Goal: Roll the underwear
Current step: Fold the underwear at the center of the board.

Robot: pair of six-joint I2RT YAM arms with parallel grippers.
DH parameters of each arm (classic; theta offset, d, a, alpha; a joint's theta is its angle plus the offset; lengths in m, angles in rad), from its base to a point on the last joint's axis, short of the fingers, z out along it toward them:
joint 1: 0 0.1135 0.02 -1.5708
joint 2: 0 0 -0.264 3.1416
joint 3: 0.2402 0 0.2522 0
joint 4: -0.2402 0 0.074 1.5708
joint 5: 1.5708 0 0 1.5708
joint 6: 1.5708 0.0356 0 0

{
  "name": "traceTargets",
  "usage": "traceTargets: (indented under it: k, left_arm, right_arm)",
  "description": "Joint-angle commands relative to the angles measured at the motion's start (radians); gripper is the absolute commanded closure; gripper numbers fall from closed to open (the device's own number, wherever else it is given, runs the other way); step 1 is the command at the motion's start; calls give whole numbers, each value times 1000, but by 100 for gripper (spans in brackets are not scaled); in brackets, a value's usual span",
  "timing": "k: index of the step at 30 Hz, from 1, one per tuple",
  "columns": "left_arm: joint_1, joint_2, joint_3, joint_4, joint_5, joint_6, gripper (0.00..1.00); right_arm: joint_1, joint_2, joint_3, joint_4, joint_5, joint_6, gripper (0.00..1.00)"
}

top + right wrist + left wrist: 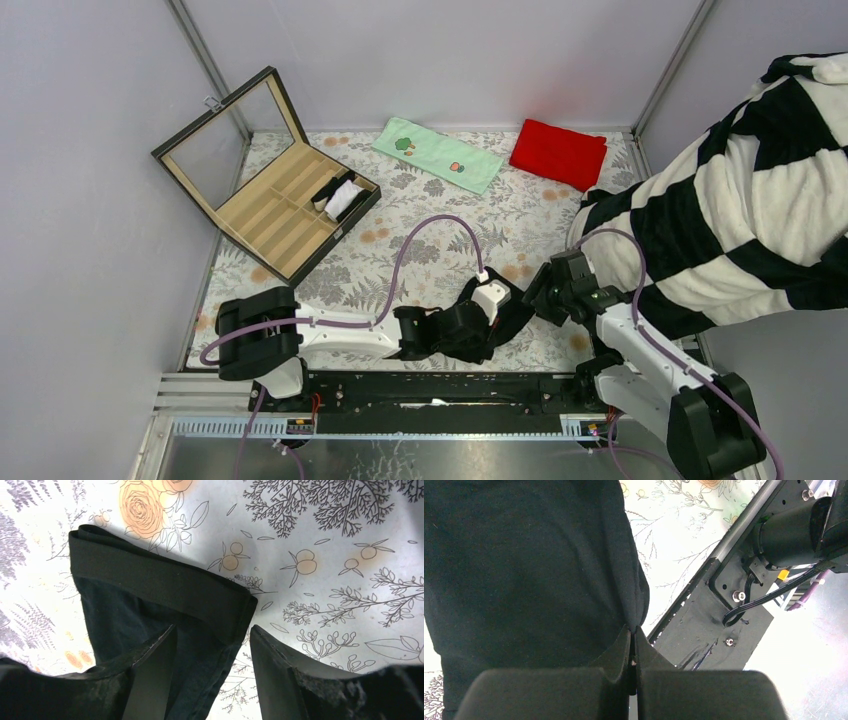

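I see the black underwear (160, 585) flat on the flowery table cover (325, 555), its band lying under my right pincer (212, 635), whose fingers stand apart and grip nothing, while my left pincer (634, 630) pinches the cloth's edge tight.

Underwear (512, 322) on table (440, 260), between left hand (634, 630) and right hand (212, 627); box (262, 215) behind-left.

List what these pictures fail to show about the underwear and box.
Right wrist view: the underwear is cut by the bottom edge, behind the jaws of the right gripper.
Left wrist view: it runs past the top and left edges.
Top view: the left arm and right arm cover most of it.
Top view: the bundles in the box are too small to identify.
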Motion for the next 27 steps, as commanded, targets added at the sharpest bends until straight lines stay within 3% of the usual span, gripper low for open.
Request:
traceTargets:
  k: [1,14,27]
  left_arm:
    - [17,-17,-9,15,-29,-14,100]
    - [57,-67,-38,37,2,-41,100]
    - [57,-67,-49,39,9,-45,100]
  right_arm:
    - [-7,-75,-40,-50,-20,64,37]
    - [-7,-140,-212,143,-80,254,36]
    - [-8,-138,-244,229,-36,261,66]
